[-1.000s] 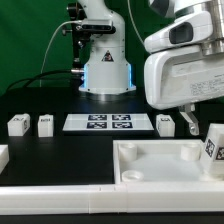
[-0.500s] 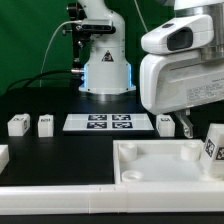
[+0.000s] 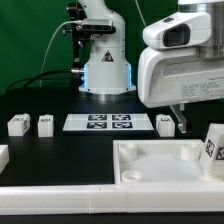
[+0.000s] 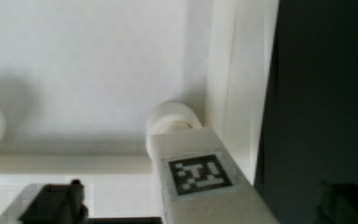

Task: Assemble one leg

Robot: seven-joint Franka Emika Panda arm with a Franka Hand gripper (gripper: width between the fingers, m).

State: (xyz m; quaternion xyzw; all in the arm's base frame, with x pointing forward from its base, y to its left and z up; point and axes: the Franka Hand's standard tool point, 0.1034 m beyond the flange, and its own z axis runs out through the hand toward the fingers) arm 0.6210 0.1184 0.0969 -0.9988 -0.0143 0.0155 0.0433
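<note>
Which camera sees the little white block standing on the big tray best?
The wrist view: the leg is close up, with its marker facing the camera. The exterior view shows it small at that view's right edge, partly cut off.

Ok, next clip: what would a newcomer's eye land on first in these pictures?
The bulky white arm head fills the exterior view's upper right, above the large white tray in the foreground. A leg with a black-and-white marker stands at the tray's right end; the wrist view shows it between the open gripper's dark fingers. The marker board lies behind.
</note>
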